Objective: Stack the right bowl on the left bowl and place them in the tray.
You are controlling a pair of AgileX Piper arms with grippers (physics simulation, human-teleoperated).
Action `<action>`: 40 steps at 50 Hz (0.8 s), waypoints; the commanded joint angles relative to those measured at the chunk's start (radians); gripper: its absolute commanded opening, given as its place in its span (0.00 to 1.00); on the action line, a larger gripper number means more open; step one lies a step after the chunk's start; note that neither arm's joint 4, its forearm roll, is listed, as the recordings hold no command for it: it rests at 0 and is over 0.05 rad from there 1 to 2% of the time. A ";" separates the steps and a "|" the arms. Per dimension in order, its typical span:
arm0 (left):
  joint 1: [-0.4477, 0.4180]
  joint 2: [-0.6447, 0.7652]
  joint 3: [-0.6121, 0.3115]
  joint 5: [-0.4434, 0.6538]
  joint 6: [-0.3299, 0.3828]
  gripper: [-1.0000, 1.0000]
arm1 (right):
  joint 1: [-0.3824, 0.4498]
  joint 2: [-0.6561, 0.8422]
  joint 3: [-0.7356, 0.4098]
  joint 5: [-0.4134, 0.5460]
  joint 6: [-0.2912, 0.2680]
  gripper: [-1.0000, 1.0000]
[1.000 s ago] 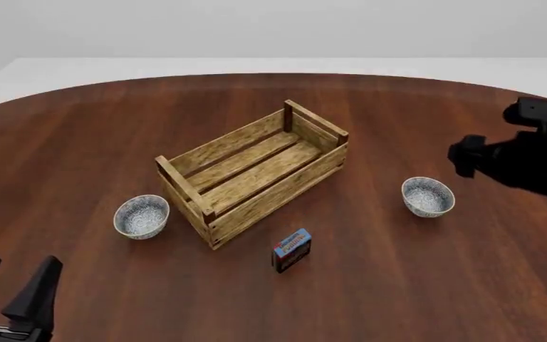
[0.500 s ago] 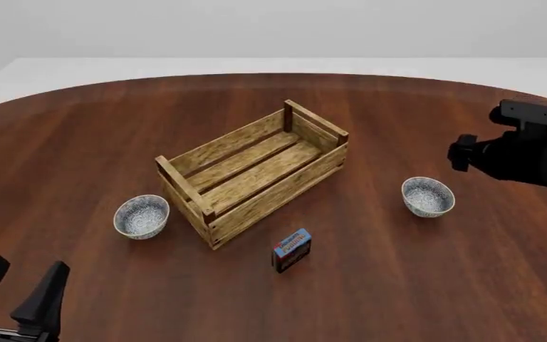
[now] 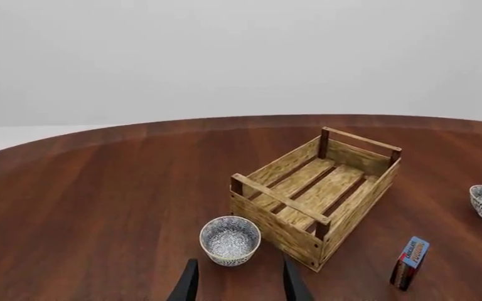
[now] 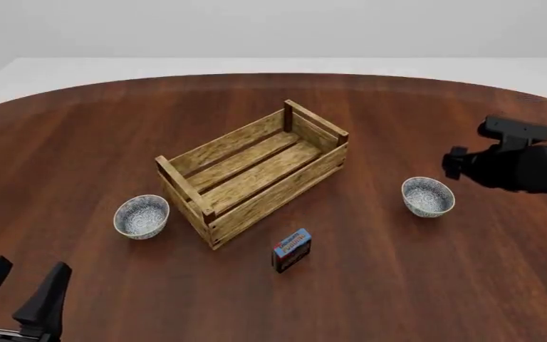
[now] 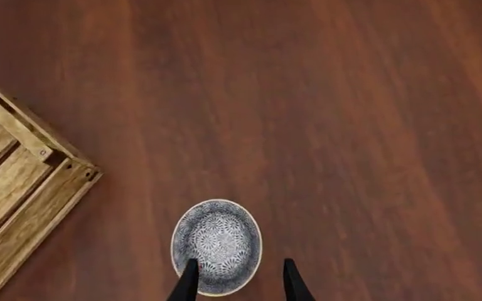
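Currently: right bowl approach, nothing gripped.
The tray (image 4: 254,174) lies diagonally mid-table, long axis running near-left to far-right. The left bowl (image 4: 142,216) sits just off its near-left end; the right bowl (image 4: 427,196) sits upright, well apart on the right. Right gripper (image 5: 236,282) hangs spread over that bowl's rim; an off-centre pinch could tip it. Left gripper (image 4: 19,296) is parted, empty.
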 commanded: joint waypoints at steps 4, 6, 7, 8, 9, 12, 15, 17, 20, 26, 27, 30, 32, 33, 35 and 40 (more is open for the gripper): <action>-0.002 0.000 -0.001 0.002 -0.006 1.00 | -0.018 0.093 -0.010 -0.049 -0.011 1.00; -0.001 0.000 0.000 0.001 -0.005 1.00 | -0.019 0.102 -0.011 -0.054 -0.008 1.00; -0.001 0.000 0.000 0.002 -0.007 1.00 | -0.018 0.105 -0.011 -0.056 -0.006 1.00; -0.002 0.001 -0.001 0.003 -0.008 1.00 | -0.019 0.108 -0.012 -0.057 -0.007 1.00; -0.001 0.000 -0.001 0.002 -0.007 1.00 | -0.018 0.112 -0.012 -0.061 -0.005 1.00; 0.001 0.001 -0.002 0.002 -0.009 1.00 | -0.018 0.127 -0.010 -0.074 0.001 1.00; 0.002 0.001 0.000 0.001 -0.007 1.00 | -0.018 0.148 -0.008 -0.091 0.005 1.00; 0.003 0.003 0.000 0.002 -0.008 1.00 | -0.019 0.158 -0.009 -0.095 0.005 1.00; 0.012 0.008 0.001 0.000 -0.002 1.00 | -0.020 0.176 -0.015 -0.102 0.010 1.00; 0.007 0.004 0.000 0.001 -0.001 1.00 | -0.018 0.197 -0.015 -0.114 0.014 1.00; 0.006 0.004 0.001 0.000 0.002 1.00 | -0.019 0.200 -0.014 -0.118 0.015 1.00; 0.011 0.006 0.004 -0.003 0.032 1.00 | -0.018 0.210 -0.011 -0.129 0.022 1.00; -0.005 0.006 0.002 -0.001 -0.004 1.00 | -0.019 0.219 -0.009 -0.137 0.026 1.00; 0.000 0.008 0.001 -0.002 -0.005 1.00 | -0.019 0.224 -0.009 -0.141 0.026 1.00; 0.002 0.011 -0.004 -0.001 -0.009 1.00 | -0.021 0.233 -0.009 -0.146 0.027 1.00; 0.002 0.011 -0.004 -0.002 -0.007 1.00 | -0.019 0.254 -0.007 -0.162 0.033 1.00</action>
